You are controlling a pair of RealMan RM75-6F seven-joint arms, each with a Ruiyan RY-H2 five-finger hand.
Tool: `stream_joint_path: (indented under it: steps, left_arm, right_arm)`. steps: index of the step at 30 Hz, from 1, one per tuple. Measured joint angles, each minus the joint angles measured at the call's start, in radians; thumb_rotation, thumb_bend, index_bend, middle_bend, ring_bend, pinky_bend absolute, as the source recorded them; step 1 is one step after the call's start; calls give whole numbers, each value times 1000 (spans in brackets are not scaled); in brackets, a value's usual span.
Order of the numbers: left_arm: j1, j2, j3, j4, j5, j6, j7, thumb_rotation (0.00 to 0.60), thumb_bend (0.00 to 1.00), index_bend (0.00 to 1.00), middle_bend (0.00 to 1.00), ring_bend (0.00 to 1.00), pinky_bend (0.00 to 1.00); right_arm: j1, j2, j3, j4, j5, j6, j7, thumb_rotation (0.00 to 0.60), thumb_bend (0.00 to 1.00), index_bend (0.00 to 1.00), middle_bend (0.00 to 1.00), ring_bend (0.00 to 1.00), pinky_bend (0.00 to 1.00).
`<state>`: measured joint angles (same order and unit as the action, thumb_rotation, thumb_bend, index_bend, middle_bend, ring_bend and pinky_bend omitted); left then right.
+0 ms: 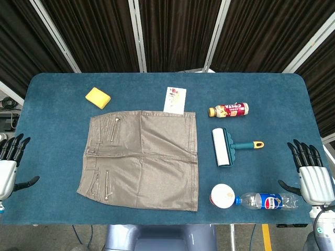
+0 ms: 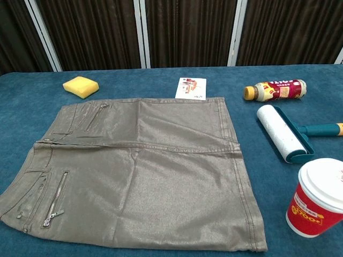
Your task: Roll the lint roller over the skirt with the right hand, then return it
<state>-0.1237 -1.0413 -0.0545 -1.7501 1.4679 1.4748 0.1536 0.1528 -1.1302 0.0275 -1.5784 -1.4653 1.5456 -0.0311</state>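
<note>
A grey-brown skirt [image 1: 141, 157] [image 2: 139, 171] lies flat in the middle of the blue table. Just to its right lies the lint roller [image 1: 222, 147] [image 2: 281, 132], a white roll on a teal frame, its teal and yellow handle [image 1: 250, 145] pointing right. My right hand [image 1: 311, 172] hovers at the table's right edge, fingers apart and holding nothing, well right of the handle. At the left edge, my left hand [image 1: 9, 164] is likewise open and empty. The chest view shows neither hand.
A yellow sponge [image 1: 98, 97] and a small card [image 1: 175, 100] lie behind the skirt. A red-labelled bottle [image 1: 229, 110] lies behind the roller. In front of the roller stand a paper cup [image 1: 223, 196] and a lying blue-labelled water bottle [image 1: 267, 201].
</note>
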Motion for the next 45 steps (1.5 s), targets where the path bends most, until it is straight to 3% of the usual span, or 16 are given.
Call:
stream_joint_path:
  steps: [7, 12, 16, 20, 23, 33, 45]
  left_arm:
    - [5, -7, 1, 16, 12, 10, -17, 600, 0, 0, 0, 0, 0]
    - [0, -13, 0, 19, 11, 1, -2, 600, 0, 0, 0, 0, 0]
    - [-6, -20, -3, 24, -2, -11, 11, 600, 0, 0, 0, 0, 0]
    - [-12, -27, -12, 28, -27, -22, 26, 600, 0, 0, 0, 0, 0]
    - [-18, -37, -19, 31, -46, -31, 47, 600, 0, 0, 0, 0, 0]
    - [-34, -78, -32, 61, -114, -67, 118, 600, 0, 0, 0, 0, 0]
    - [-41, -83, -40, 72, -138, -76, 121, 600, 0, 0, 0, 0, 0]
  right_arm:
    - [3, -7, 12, 16, -1, -31, 15, 600, 0, 0, 0, 0, 0]
    - [42, -13, 25, 46, 22, -124, 18, 600, 0, 0, 0, 0, 0]
    - [102, -27, 44, 102, 55, -244, 8, 600, 127, 11, 1, 0, 0]
    - [174, -64, 69, 203, 91, -371, 20, 600, 302, 31, 29, 0, 0]
    - [227, -107, 85, 294, 120, -469, 38, 600, 348, 37, 38, 0, 0]
    - [369, -312, 85, 614, 126, -681, 116, 600, 360, 80, 60, 0, 0]
    - [428, -453, 41, 810, 54, -721, 162, 600, 372, 112, 82, 0, 0]
